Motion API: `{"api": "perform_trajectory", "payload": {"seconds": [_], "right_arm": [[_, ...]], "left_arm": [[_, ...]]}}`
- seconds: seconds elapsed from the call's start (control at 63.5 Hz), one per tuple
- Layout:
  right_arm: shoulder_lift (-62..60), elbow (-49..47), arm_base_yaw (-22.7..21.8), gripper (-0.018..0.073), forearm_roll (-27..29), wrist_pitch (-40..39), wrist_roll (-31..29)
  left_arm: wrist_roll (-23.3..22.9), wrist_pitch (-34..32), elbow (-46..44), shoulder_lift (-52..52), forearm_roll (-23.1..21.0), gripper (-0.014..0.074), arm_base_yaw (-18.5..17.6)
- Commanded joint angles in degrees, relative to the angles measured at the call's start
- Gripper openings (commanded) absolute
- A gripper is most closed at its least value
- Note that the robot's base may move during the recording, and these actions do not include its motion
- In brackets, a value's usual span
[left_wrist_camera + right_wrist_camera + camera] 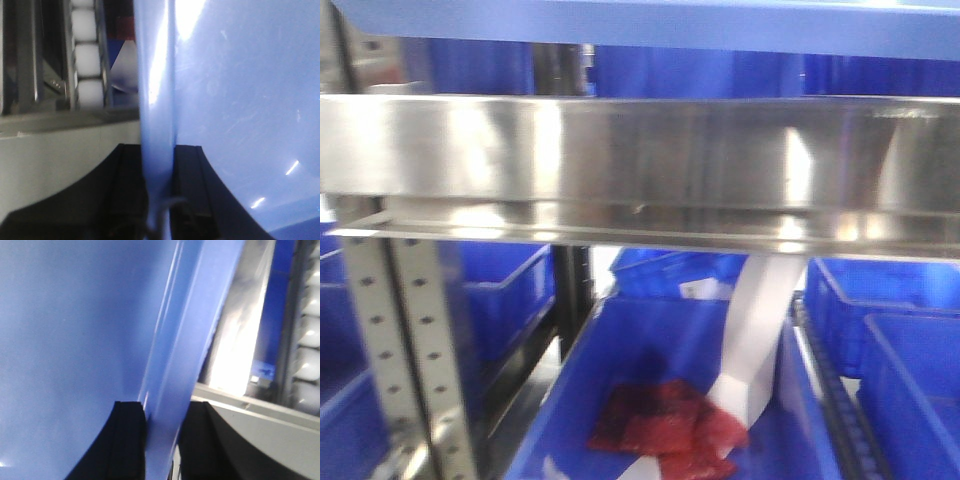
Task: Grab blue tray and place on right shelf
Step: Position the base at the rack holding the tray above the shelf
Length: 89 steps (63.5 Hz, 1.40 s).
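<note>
The light blue tray fills most of both wrist views. My left gripper is shut on the tray's left rim, one black finger on each side of the wall. My right gripper is shut on the tray's right rim the same way. In the front view the tray's edge shows as a light blue band along the top, above the right shelf's broad shiny steel front rail. A perforated grey upright stands at the left. Neither gripper shows in the front view.
Below the rail sit several deep dark blue bins; the middle one holds red packets and a white strip. White rollers line the shelf beside the left gripper, and more rollers beside the right one.
</note>
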Motion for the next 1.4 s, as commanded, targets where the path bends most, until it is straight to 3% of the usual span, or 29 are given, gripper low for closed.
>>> {"api": "perform_trajectory", "payload": {"seconds": [0.0, 1.386], "right_arm": [[-1.5, -1.4, 0.0, 0.0057, -1.6, -2.2, -2.5], [-1.5, -1.4, 0.0, 0.0057, -1.6, -2.2, -2.5]], "left_arm": [[0.9, 4.2, -2.0, -2.0, -1.0, -0.0048, -0.6], [0.9, 4.2, -2.0, -2.0, -1.0, -0.0048, -0.6]]}}
